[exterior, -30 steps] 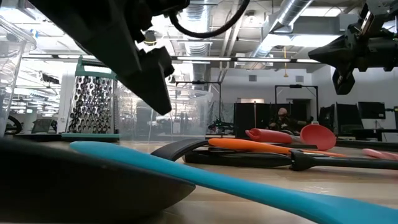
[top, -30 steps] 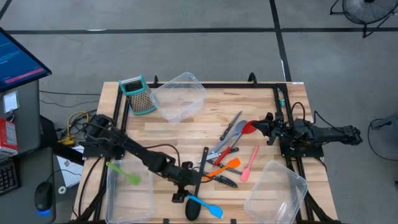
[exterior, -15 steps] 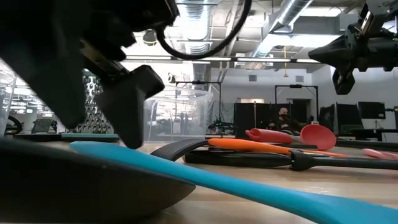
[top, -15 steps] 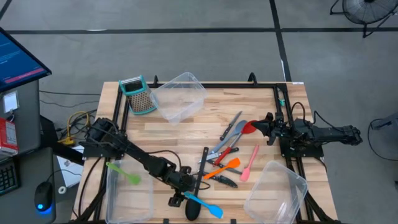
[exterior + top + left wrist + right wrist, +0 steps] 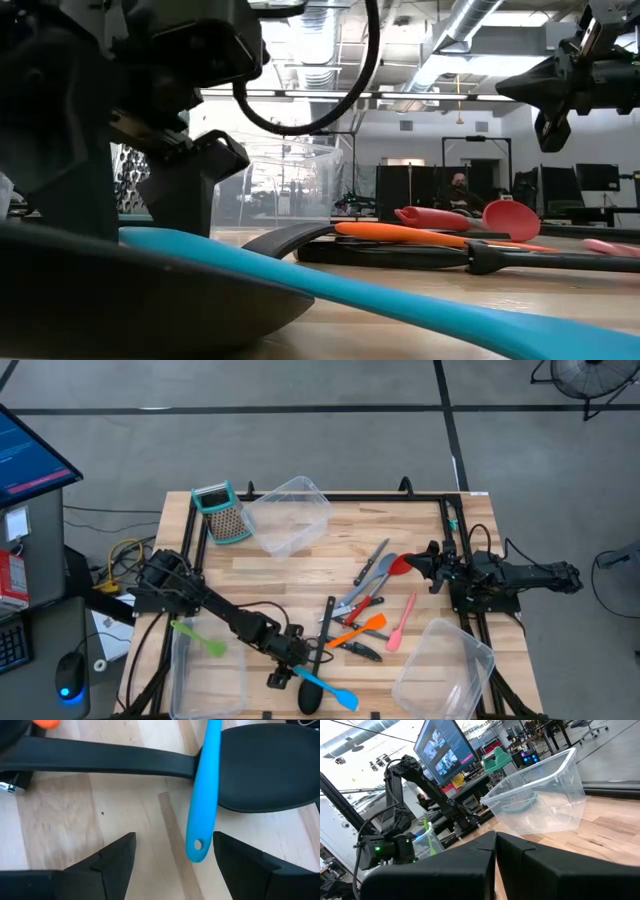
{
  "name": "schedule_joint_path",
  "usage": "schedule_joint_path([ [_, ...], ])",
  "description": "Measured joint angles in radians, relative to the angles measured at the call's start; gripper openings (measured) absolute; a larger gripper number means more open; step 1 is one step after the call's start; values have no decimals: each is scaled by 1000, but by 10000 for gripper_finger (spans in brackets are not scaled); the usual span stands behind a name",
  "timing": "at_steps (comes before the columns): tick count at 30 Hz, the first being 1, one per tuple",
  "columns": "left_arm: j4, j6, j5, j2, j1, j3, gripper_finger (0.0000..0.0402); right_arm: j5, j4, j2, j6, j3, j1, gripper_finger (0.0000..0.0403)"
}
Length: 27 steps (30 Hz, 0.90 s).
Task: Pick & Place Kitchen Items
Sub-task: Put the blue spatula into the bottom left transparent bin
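Since a second ago I am seeing my left gripper (image 5: pixel 288 672) sinking lower and creeping toward the near edge of the table (image 5: pixel 290 575), so in the low view its dark fingers (image 5: pixel 190 185) are now standing almost on the wood, where before they were hanging higher. Its jaws are standing apart, straddling the tail end of the blue spatula (image 5: pixel 204 805), which is lying across the black ladle (image 5: pixel 260 770) without being gripped. My right gripper (image 5: pixel 428 565) is waiting at the right side of the table, jaws pressed together on nothing. The other utensils (image 5: pixel 365 615) are lying in a loose heap mid-table, a green spatula (image 5: pixel 200 637) is sitting in the left tub (image 5: pixel 180 670), and the grater (image 5: pixel 222 513) is standing at the far left corner beside an upright tub (image 5: pixel 290 515)
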Motion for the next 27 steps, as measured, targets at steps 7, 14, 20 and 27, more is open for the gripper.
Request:
schedule_joint_path([
  [7, 20, 15, -20, 0, -6, -1, 237, 0, 0, 0, 0, 0, 0, 10],
  [14, 28, 15, -20, 0, -6, -1, 201, 0, 0, 0, 0, 0, 0, 10],
  [20, 36, 15, 1, 0, -3, -1, 161, 0, 0, 0, 0, 0, 0, 10],
  [27, 39, 18, 15, 0, 7, -1, 94, 0, 0, 0, 0, 0, 0, 10],
])
